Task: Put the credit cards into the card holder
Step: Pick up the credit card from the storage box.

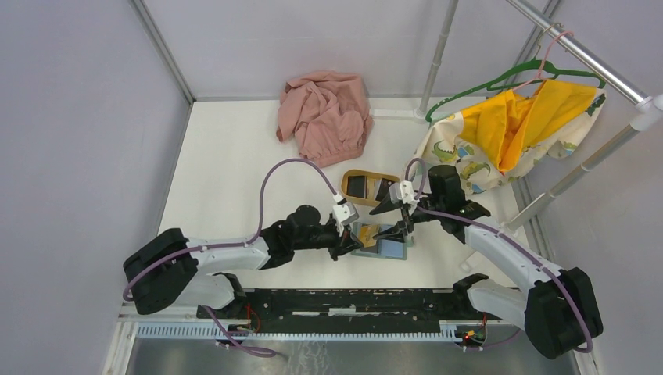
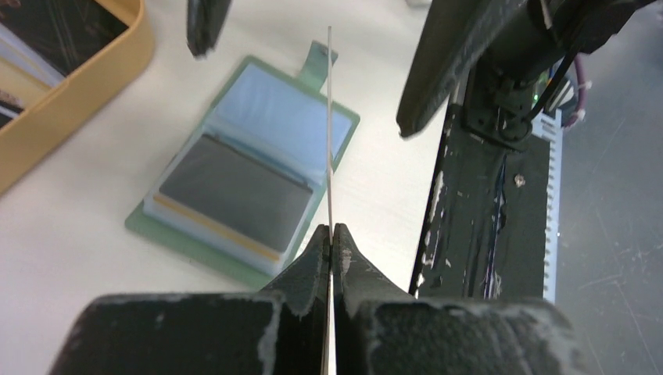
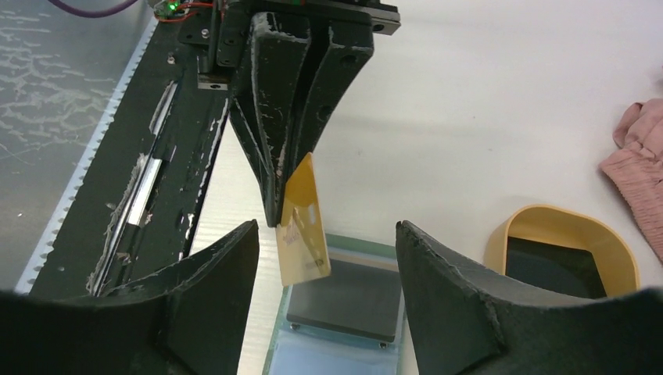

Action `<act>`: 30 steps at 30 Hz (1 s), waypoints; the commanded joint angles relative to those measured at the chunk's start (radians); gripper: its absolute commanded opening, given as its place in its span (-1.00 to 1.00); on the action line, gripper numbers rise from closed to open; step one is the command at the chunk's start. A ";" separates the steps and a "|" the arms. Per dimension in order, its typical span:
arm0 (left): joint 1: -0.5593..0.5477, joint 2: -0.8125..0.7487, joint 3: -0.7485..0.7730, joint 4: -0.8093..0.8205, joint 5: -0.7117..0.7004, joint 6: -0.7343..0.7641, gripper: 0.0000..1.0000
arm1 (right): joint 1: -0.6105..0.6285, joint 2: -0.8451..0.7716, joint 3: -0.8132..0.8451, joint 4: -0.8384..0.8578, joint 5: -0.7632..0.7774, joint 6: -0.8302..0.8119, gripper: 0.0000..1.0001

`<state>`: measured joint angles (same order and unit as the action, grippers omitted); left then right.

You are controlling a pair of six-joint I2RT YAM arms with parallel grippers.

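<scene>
The card holder lies open on the table, blue-grey inside, with a black card in one slot. My left gripper is shut on a gold-tan credit card, held upright and tilted well above the holder. The card shows edge-on in the left wrist view. My right gripper is open and empty. Its fingers straddle the holder from the other side, with the gold card between them. More black cards lie in the oval wooden tray.
The tan tray stands just behind the holder. A pink cloth is heaped at the back. A yellow garment hangs on a green hanger from the rack at the right. The black base rail runs along the near edge.
</scene>
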<state>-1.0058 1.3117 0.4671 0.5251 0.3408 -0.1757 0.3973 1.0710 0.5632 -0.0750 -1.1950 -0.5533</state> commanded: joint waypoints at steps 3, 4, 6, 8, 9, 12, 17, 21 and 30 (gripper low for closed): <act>0.002 -0.084 0.024 -0.126 -0.027 0.099 -0.96 | -0.002 0.021 0.077 -0.138 0.020 -0.107 0.38; 0.001 -0.089 0.022 -0.126 -0.028 0.099 -0.96 | -0.002 0.023 0.073 -0.127 0.017 -0.097 0.37; 0.002 -0.096 0.022 -0.126 -0.024 0.099 -0.96 | -0.003 0.030 0.065 -0.104 0.015 -0.071 0.33; 0.000 -0.099 0.022 -0.125 -0.022 0.099 -0.96 | -0.002 0.039 0.056 -0.077 0.006 -0.044 0.31; 0.000 -0.101 0.022 -0.125 -0.021 0.100 -0.97 | -0.001 0.043 0.052 -0.065 0.002 -0.032 0.29; 0.000 -0.106 0.018 -0.118 -0.020 0.099 -0.96 | -0.001 0.054 0.043 -0.036 -0.013 0.000 0.22; 0.000 -0.115 0.008 -0.106 -0.025 0.099 -0.97 | 0.001 0.068 0.037 -0.009 -0.032 0.037 0.05; 0.000 -0.117 0.007 -0.103 -0.030 0.099 -0.96 | 0.004 0.073 0.037 -0.010 -0.049 0.042 -0.18; 0.000 -0.121 -0.007 -0.092 -0.127 0.078 -0.76 | 0.006 0.073 0.055 -0.023 -0.069 0.053 -1.00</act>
<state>-1.0050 1.2182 0.4660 0.3904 0.2836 -0.1299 0.3992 1.1461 0.6018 -0.1219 -1.2324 -0.5060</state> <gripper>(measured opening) 0.075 0.022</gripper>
